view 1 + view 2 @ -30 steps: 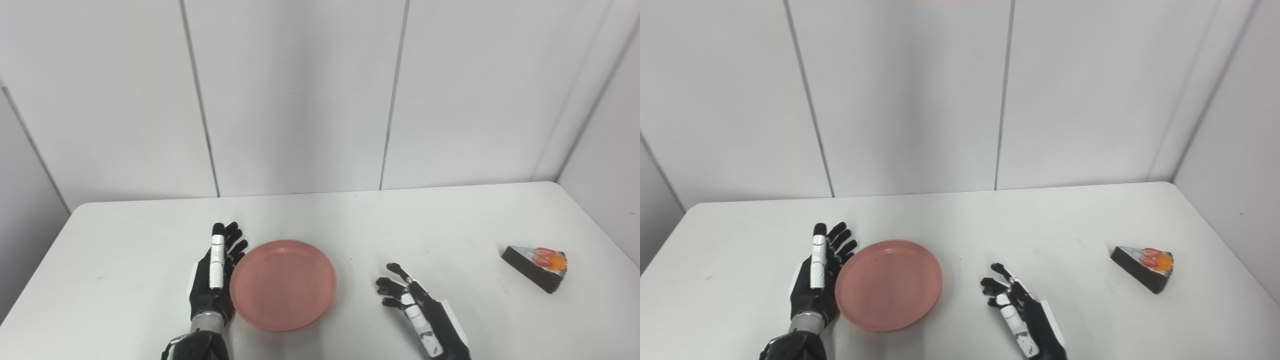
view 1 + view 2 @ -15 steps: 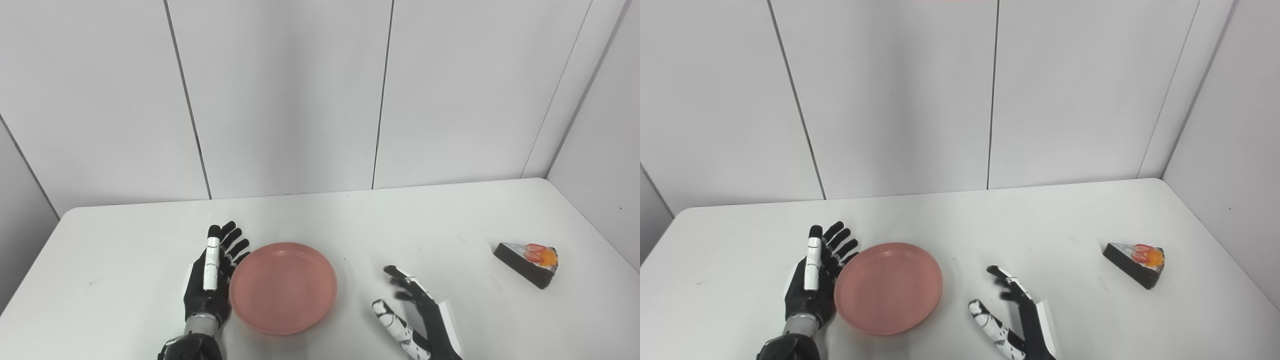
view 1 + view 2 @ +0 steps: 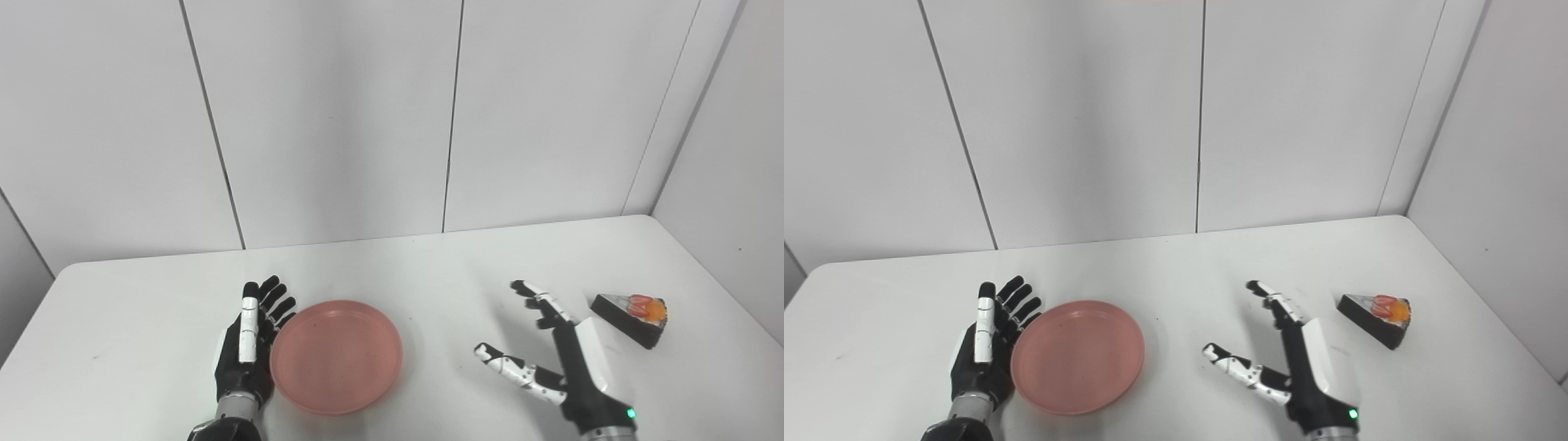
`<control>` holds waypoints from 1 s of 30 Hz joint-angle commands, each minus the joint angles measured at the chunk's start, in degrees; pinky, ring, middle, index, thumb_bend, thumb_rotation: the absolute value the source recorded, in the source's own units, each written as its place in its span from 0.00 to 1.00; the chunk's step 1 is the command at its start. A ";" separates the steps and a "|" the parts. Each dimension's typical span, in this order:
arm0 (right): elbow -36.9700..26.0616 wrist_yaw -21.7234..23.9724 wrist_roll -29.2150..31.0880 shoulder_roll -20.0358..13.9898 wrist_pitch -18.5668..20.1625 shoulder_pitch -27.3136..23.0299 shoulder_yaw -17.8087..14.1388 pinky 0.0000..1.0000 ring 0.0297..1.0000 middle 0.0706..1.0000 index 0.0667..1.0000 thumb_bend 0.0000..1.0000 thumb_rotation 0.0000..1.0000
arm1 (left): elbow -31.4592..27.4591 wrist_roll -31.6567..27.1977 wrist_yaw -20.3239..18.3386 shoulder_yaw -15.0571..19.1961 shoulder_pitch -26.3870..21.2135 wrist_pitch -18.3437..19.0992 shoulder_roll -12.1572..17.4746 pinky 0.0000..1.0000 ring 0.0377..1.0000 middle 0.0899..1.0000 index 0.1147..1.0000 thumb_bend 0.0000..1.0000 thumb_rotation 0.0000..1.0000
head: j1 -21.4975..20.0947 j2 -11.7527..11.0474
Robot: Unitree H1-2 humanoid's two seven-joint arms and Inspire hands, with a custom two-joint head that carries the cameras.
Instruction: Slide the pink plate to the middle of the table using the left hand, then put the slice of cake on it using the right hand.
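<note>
Hands sit nearest: right hand (image 3: 566, 361) raised, fingers and thumb spread, holding nothing; left hand (image 3: 248, 346) flat, fingers extended, against the pink plate (image 3: 336, 356) on the white table (image 3: 392, 269). Slice of cake (image 3: 631, 309) lies farther right, apart from the right hand.

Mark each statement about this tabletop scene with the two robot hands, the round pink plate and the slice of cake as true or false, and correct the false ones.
1. The round pink plate is empty. True.
2. The right hand grips the dark slice of cake with orange topping. False: it is open, left of the cake, not holding it.
3. The left hand lies open at the plate's left edge. True.
4. The cake sits left of the plate. False: it lies far to the right on the white table.
</note>
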 commanded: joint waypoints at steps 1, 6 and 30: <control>-2.27 0.77 -3.72 -3.06 0.68 -3.04 -1.20 0.70 0.77 0.79 0.77 0.71 0.66 | -1.05 -0.92 -0.57 -0.02 -0.71 -1.06 -0.08 0.82 0.82 0.85 0.78 0.91 0.86 | 0.08 0.00; -1.30 3.81 -6.39 -10.10 0.99 -5.90 -3.75 0.69 0.78 0.80 0.79 0.74 0.62 | -0.91 -0.65 -0.54 -0.22 -0.56 -1.19 -0.41 0.81 0.83 0.85 0.77 0.91 0.86 | 0.37 -0.12; 24.10 3.44 -2.96 -32.70 -4.62 -14.52 -4.44 0.57 0.68 0.72 0.75 0.81 0.50 | -0.51 0.01 -0.41 -0.96 -0.54 -1.37 -0.46 0.82 0.84 0.86 0.79 0.91 0.87 | 0.78 -0.77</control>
